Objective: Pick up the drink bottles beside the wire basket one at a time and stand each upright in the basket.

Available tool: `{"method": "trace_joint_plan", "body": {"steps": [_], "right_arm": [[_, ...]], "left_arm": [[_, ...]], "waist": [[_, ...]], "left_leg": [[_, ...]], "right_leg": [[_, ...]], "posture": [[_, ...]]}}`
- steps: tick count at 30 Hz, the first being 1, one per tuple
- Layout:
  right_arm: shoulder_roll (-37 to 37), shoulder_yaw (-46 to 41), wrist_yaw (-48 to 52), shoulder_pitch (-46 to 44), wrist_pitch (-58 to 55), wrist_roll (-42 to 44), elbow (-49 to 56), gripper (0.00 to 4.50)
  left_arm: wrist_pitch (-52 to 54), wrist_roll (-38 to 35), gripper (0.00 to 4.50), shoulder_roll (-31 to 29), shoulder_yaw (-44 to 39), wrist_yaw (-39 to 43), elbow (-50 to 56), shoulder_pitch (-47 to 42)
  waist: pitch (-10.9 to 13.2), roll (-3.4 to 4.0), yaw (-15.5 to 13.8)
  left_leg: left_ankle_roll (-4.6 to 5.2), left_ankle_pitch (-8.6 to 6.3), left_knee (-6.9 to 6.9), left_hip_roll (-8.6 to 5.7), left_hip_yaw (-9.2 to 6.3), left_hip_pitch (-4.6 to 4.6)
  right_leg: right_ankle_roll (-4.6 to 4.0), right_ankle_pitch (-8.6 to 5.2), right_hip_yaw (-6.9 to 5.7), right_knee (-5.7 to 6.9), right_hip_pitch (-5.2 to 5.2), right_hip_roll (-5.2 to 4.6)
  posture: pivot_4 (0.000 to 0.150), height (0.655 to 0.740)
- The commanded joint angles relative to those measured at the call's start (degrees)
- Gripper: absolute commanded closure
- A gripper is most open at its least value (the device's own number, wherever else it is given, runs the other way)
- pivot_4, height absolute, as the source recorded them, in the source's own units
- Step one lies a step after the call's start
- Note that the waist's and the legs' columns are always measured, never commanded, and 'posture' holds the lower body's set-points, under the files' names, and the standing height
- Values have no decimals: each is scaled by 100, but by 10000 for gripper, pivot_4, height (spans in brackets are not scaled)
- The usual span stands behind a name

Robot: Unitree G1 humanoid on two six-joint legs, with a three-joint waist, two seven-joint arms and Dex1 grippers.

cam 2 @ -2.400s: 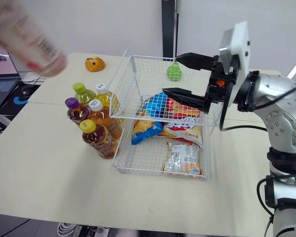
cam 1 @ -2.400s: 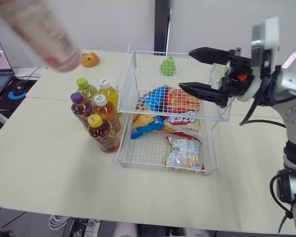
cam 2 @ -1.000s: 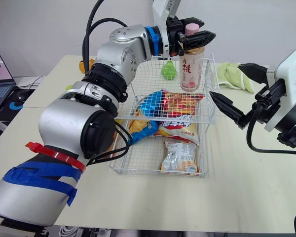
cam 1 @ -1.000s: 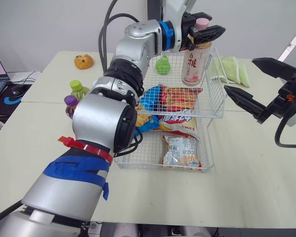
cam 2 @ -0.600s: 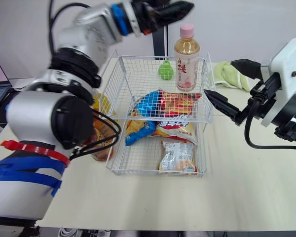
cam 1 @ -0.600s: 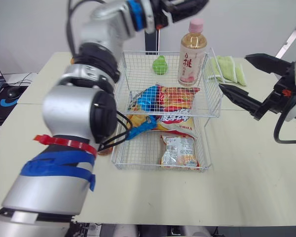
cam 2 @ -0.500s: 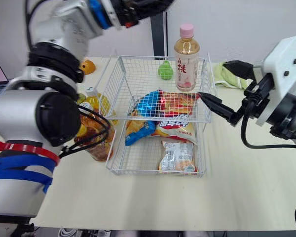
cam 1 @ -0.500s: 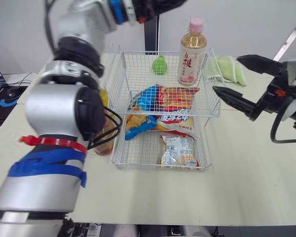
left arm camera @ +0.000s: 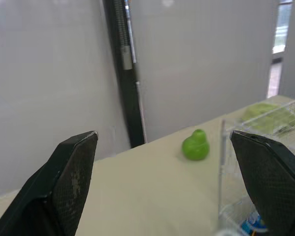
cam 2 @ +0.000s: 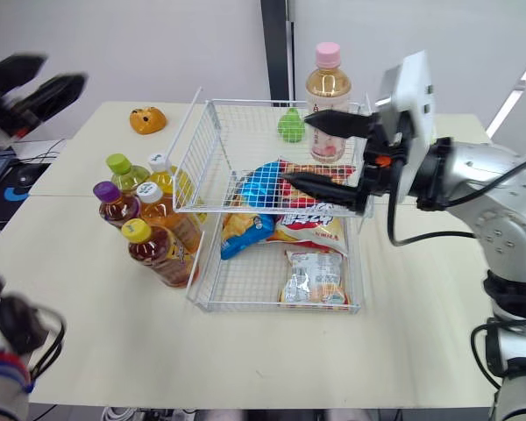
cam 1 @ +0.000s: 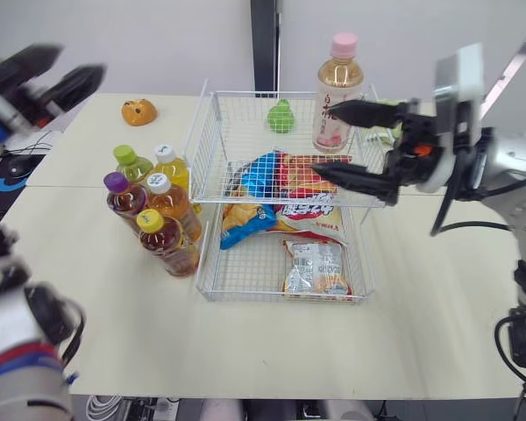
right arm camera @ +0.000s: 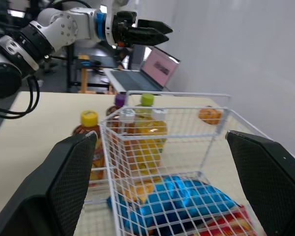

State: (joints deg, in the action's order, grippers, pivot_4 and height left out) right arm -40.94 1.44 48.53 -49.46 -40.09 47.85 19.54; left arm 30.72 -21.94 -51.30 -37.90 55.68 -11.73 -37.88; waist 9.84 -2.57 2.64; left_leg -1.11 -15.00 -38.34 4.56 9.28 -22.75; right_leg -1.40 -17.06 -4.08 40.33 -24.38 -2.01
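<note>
Left eye view: one pink-capped bottle (cam 1: 337, 88) stands upright in the basket's (cam 1: 212, 145) far corner, five bottles (cam 1: 153, 206) remain just beside it, and the left hand (cam 1: 70, 66) and right hand (cam 1: 324, 139) gape empty.

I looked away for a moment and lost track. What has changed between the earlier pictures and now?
The left tool stood the pink-capped bottle in the far right corner of the wire basket, let go and drew back to the left, open. The right tool swung out right, then back over the basket, open. The five bottles beside the basket and the snack bags stayed put.
</note>
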Motion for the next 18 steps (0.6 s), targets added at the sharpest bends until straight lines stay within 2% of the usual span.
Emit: {"method": "trace_joint_plan", "body": {"steps": [1,6,11,14,16,18], "right_arm": [[206,164,561,-363,346,-264,-375,0],[677,430,1182,-684,711,-606,-1016,0],[1022,510,1598,-896,978,-879,-1516,0],[1121,505,1718,-952,1050,-989,-1665,0],[1136,482,1737,-949,1046,-1024,-1645,0],[1106,438,1697,-910,983,-1056,-1544,0]], "left_arm": [[862,-630,241,245,-1572,-337,1898,1486],[1512,-1519,241,1519,-3204,-678,3817,4008],[1548,-2616,241,2814,-3905,-1122,5098,5812],[1346,-3022,241,2997,-3875,-1439,5340,6254],[1211,-3168,241,2889,-3714,-1660,5369,6313],[1079,-3073,241,2583,-3250,-1994,5280,5989]], "waist": [[-3,-5,-14],[-9,-14,-109],[-43,-67,-144],[-44,-69,-157],[-45,-62,-169],[-50,-53,-168]], "left_leg": [[0,0,-7,1,-5,-4],[11,-8,-44,0,-32,1],[13,-8,-56,-3,-67,13],[33,-20,-55,-6,-88,44],[41,-25,-52,-7,-102,67],[42,-24,-50,-7,-107,70]], "right_leg": [[0,0,-3,1,1,0],[0,0,-17,14,28,-4],[0,0,-39,21,62,-7],[-2,-1,-50,19,103,-9],[-13,-1,-61,20,121,-8],[-22,1,-61,23,122,-5]], "posture": [[1500,7400],[1500,7400],[1500,7400],[1500,7400],[1500,7400],[1500,7400]]}}
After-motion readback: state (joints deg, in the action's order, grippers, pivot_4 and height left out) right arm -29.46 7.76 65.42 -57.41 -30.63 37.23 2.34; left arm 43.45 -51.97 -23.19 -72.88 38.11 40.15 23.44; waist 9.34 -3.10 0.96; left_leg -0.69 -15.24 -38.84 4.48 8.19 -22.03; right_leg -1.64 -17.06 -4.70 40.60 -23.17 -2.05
